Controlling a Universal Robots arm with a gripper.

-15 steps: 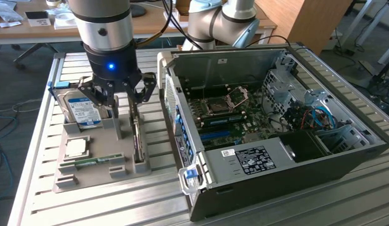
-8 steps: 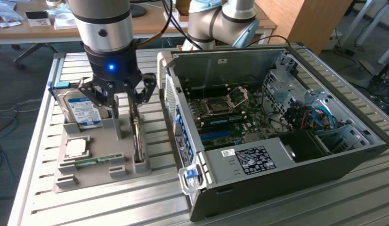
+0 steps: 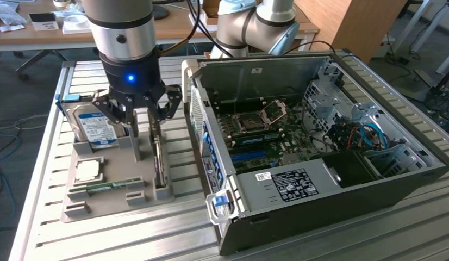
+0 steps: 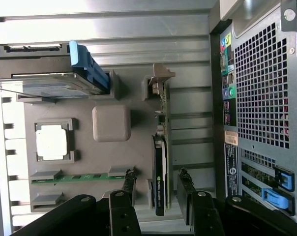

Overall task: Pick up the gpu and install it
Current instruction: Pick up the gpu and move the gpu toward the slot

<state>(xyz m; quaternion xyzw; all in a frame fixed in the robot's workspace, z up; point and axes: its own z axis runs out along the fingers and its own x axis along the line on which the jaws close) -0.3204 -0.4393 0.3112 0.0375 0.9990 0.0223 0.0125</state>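
Caught the black robot gripper (image 3: 144,120) (image 4: 157,186) poised over a grey plastic holder tray (image 3: 108,202) (image 4: 114,155) on the slatted aluminium worktop (image 3: 137,239), jaws spread open either side of the gpu (image 3: 160,163) (image 4: 161,147), a thin green circuit-board card with black cooler. Stood it on edge in its tray slot, beside an open black computer case (image 3: 341,187).

Claw (image 4: 157,174) spread astride upright gpu (image 4: 161,157), not touching, gray tray (image 4: 131,152), computer case (image 4: 261,98) beside

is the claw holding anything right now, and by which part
Nothing is held. The open claw straddles the gpu at its cooler end, with a gap on each side.
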